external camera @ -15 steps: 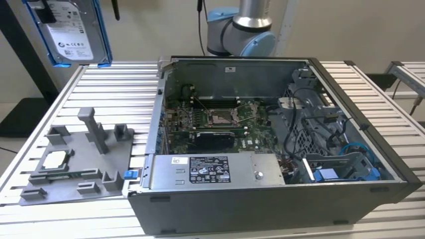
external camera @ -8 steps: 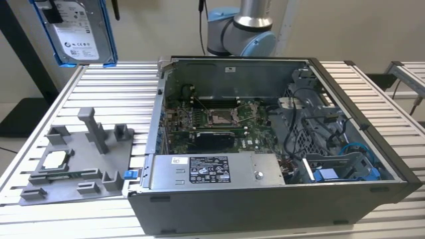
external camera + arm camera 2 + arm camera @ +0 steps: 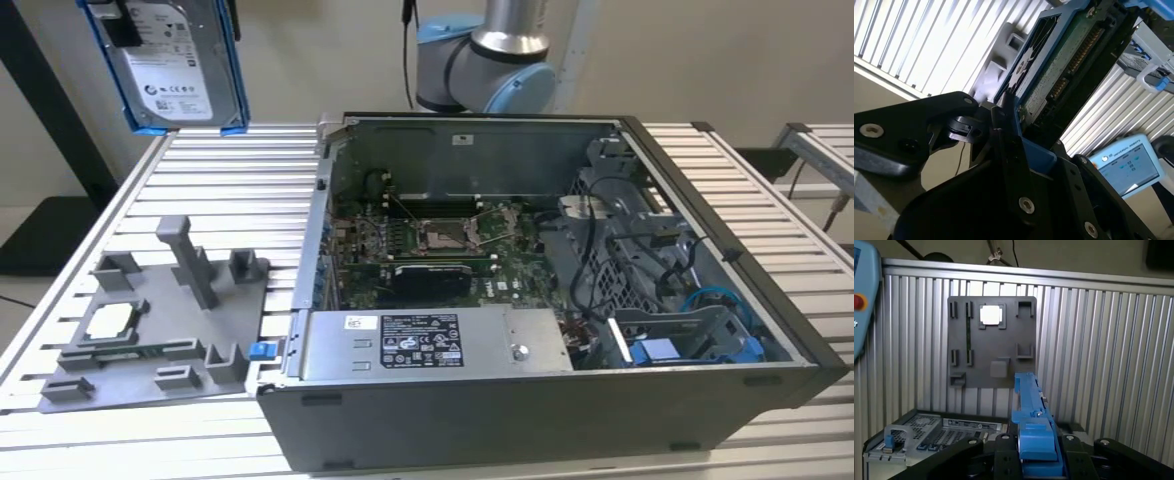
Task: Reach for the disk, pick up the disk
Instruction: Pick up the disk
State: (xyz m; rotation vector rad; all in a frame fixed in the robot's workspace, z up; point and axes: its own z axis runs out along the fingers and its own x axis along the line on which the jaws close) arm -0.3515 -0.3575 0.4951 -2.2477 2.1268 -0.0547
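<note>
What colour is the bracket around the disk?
Blue; the disk's bracket shows best in the first wrist view.

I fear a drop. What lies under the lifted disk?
In the first wrist view, the tray with a chip lies on the table below the disk, which the pincer clamps. The disk's edge hides part of the tray's rim.

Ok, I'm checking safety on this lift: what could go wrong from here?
The pincer holds the disk high, by one end only, so it might slip and drop onto the table or the grey fixture. The open case stands close by; a careless swing could strike its wall.
</note>
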